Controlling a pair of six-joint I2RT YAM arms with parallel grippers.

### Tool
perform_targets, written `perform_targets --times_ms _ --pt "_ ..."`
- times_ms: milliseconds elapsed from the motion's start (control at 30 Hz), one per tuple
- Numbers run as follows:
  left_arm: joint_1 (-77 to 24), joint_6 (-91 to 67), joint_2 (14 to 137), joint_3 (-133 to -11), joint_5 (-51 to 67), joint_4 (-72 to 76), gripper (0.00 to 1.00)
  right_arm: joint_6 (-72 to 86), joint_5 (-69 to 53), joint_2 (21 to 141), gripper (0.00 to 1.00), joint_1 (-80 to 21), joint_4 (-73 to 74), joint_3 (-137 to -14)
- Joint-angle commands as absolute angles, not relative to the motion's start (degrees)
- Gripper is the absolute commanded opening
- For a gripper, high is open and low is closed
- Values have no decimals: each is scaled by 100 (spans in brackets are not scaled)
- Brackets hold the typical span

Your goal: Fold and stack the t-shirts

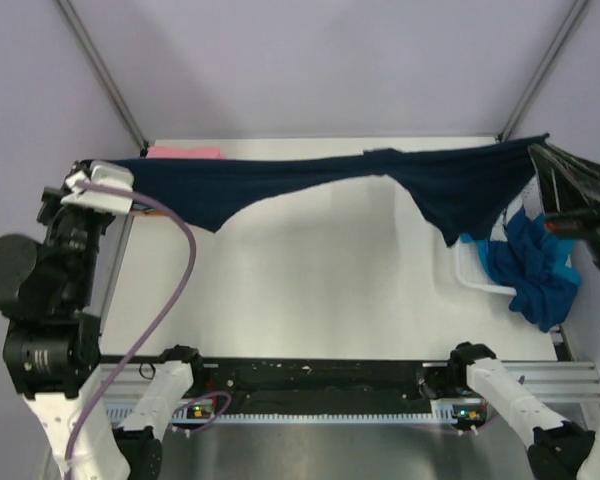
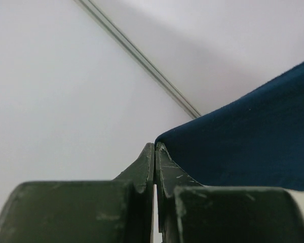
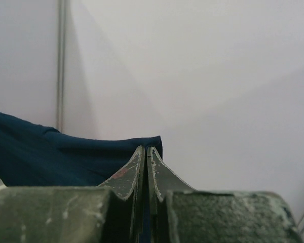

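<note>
My left end effector (image 2: 155, 152) and right end effector (image 3: 146, 152) pinch the navy shirt (image 1: 310, 172); best lowered taut and level.

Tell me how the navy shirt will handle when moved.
Probably floppy: the navy shirt droops between the left end effector and right end effector. Likely light, since small pinches at its edges hold it up. Released, it would likely crumple.

Navy t-shirt (image 1: 310, 180), pink t-shirt (image 1: 185, 153), blue t-shirt (image 1: 535, 265), one basket (image 1: 470, 272)
</note>
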State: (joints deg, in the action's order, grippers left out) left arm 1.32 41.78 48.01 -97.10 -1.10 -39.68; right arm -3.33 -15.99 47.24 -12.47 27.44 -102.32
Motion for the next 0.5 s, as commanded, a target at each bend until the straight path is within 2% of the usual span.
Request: perform_targets --times_ms 0,267,367,467 --pt "158 4386 4501 -9677 -193 -4315 0 -246 -2127 4369 0 -1195 2830 -10151" --pt "158 4360 4570 -9142 -88 -4044 0 -491 -2031 4560 0 -1195 2865 -9423" --pt "167 4237 4754 -8519 182 -3736 0 -869 -1934 4938 0 -1195 2621 -8572" --pt "158 4122 5079 -7693 553 -3333 0 -1229 -2029 5237 0 -1195 1691 -7457"
